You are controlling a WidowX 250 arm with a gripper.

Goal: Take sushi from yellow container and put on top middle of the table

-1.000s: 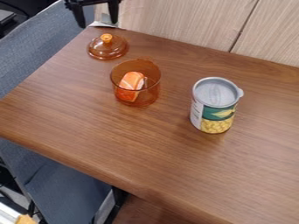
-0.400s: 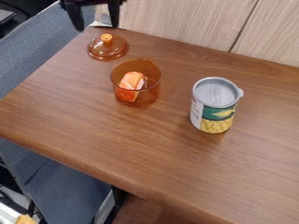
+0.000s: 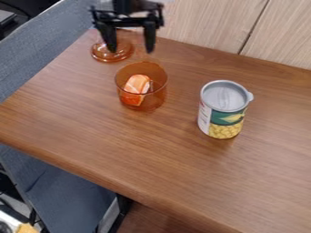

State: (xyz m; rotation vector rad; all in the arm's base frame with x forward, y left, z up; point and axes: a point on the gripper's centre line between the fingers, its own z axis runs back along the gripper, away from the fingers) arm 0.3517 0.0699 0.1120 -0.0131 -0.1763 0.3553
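Operator: With twelve o'clock at the top edge of the view, list the items, largest first.

Technician: The brown wooden table [image 3: 182, 168] spans the centre. A pale wood-grain wall [image 3: 200, 22] with one dark seam runs behind it, from twelve o'clock to between one and two. Grey-blue fabric [image 3: 42, 59] lies past the table edge at ten o'clock and again between seven and eight.

Operator: State the gripper position and condition.

Technician: The black gripper [image 3: 130, 50] hangs just short of twelve o'clock, pointing down. Its fingers are spread, with a gap between the tips. In this view they appear beyond the container's rim, between its eleven and twelve o'clock.

Operator: Continue with the smaller items.

Technician: A can [image 3: 223, 109] stands upright at three o'clock. It has a grey top, with a tab at the top's own three o'clock, and a green and yellow label. The see-through amber container [image 3: 157, 96] stands upright and uncovered between eleven and twelve. Its lid [image 3: 112, 57] rests on the table at eleven, apart from the container and partly hidden behind one finger.

Operator: And the sushi?

Technician: The sushi [image 3: 137, 84], orange with pale stripes, is inside the container.
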